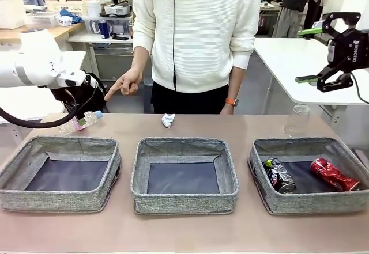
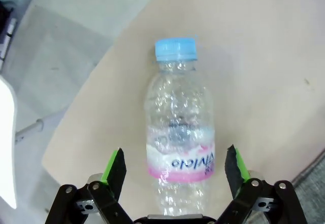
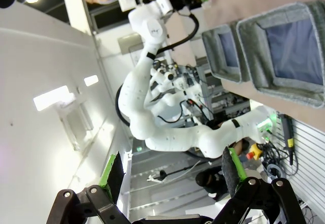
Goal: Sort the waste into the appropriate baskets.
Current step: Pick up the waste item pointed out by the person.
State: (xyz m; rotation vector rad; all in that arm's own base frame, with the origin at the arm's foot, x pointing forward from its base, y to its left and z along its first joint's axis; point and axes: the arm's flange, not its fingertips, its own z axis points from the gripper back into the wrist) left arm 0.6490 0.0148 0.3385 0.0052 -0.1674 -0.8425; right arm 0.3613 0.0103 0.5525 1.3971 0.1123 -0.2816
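Note:
A clear bottle (image 1: 81, 121) with a pink label and blue cap lies on the table behind the left basket (image 1: 57, 200). My left gripper (image 1: 78, 107) hangs just over it. In the left wrist view the bottle (image 2: 179, 127) lies between the spread fingers (image 2: 116, 167) of the open left gripper (image 2: 175, 170), untouched. A white paper wad (image 1: 168, 120) lies behind the middle basket (image 1: 184, 203). The right basket (image 1: 311, 204) holds a dark can (image 1: 279, 175) and a red crushed can (image 1: 334, 174). Clear plastic (image 1: 297, 121) stands behind it. My right gripper (image 1: 316, 56) is raised at the upper right, open and holding nothing.
A person stands at the far side, one hand (image 1: 124, 84) pointing down toward the bottle. In the right wrist view the open right gripper (image 3: 172, 170) faces sideways, with two baskets (image 3: 284, 89) and the left arm (image 3: 152, 28) in the distance. White side tables flank the work table.

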